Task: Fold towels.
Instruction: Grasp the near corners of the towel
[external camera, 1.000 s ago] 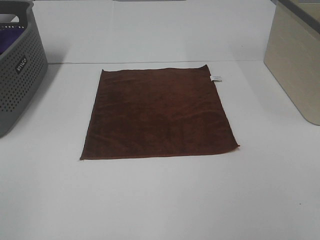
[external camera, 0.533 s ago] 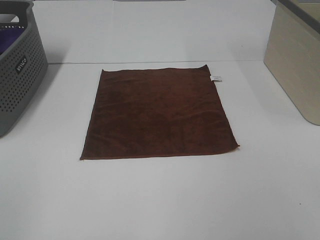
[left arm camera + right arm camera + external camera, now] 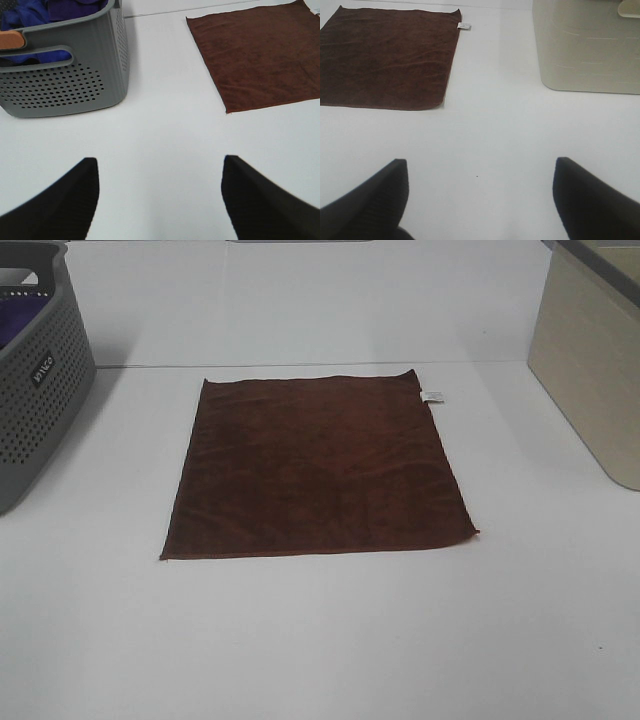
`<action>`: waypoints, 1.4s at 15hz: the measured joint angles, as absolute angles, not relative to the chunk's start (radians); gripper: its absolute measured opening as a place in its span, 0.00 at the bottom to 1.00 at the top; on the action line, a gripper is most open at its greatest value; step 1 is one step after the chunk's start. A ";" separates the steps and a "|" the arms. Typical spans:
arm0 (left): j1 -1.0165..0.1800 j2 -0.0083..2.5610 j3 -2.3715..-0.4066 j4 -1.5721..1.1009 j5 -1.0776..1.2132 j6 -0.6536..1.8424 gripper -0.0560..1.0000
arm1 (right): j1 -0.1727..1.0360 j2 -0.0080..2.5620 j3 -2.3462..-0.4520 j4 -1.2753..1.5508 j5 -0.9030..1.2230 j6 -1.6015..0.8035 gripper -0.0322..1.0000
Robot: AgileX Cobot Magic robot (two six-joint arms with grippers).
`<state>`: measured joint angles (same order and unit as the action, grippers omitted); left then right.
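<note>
Lab-like test setup — white table (image 3: 320,640), grey laundry basket (image 3: 45,400).

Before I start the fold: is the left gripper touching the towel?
Apart. The left wrist view shows bare table between the open left gripper and the towel.

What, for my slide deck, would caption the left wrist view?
Open left gripper over a white table; gray basket and flat brown towel ahead.

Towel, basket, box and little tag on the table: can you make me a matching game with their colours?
Things:
1. towel
2. basket
3. box
4. tag

Colours:
A. white
B. grey
C. beige
D. reddish-brown

Pairs: 1-D, 2-B, 3-C, 4-A
</note>
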<state>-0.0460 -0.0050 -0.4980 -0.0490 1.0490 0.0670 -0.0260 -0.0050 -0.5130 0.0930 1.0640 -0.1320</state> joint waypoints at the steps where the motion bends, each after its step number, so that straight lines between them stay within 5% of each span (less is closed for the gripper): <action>1: -0.046 -0.005 -0.498 -0.049 1.049 0.067 0.67 | -0.026 -0.005 -0.513 0.093 1.064 -0.132 0.78; 21: -0.046 -0.005 -0.498 -0.049 1.049 0.067 0.67 | -0.026 -0.005 -0.513 0.093 1.064 -0.132 0.78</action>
